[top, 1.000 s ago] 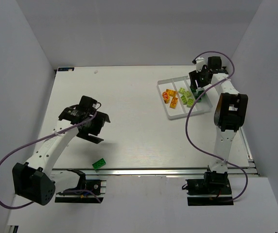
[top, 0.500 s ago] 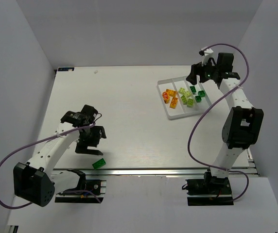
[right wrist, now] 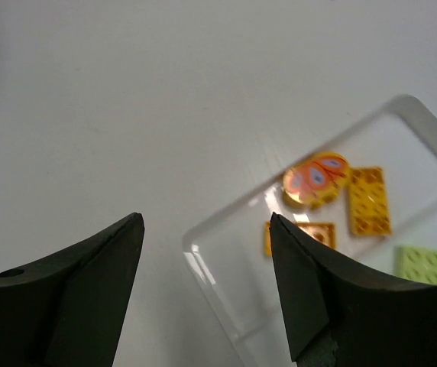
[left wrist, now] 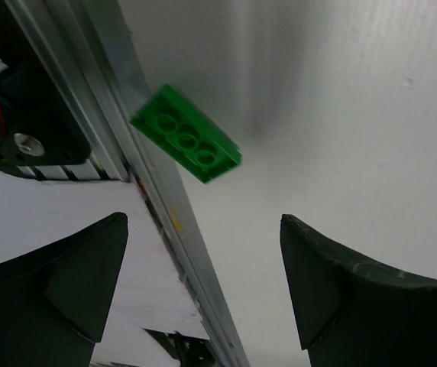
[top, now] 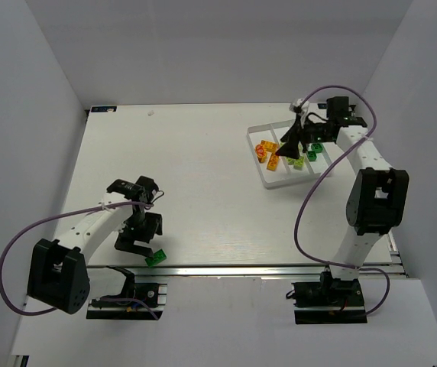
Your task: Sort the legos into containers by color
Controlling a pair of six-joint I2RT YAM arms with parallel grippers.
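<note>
A dark green lego (top: 155,258) lies at the table's near edge beside the metal rail; it also shows in the left wrist view (left wrist: 186,143). My left gripper (top: 137,243) hovers open and empty just left of it. The white tray (top: 258,170) at the back right holds orange legos (top: 267,151) in its left compartment, yellow-green legos (top: 296,160) in the middle and dark green legos (top: 316,148) on the right. My right gripper (top: 289,147) is open and empty above the tray's middle. The right wrist view shows the tray corner (right wrist: 203,260) and orange legos (right wrist: 367,200).
A metal rail (top: 226,269) runs along the near table edge, seen close in the left wrist view (left wrist: 150,183). Grey walls stand left and right. Purple cables loop from both arms.
My left gripper has come down and toward the near edge, close to the green lego. My right gripper has swung from the tray's far right side to above its middle.
</note>
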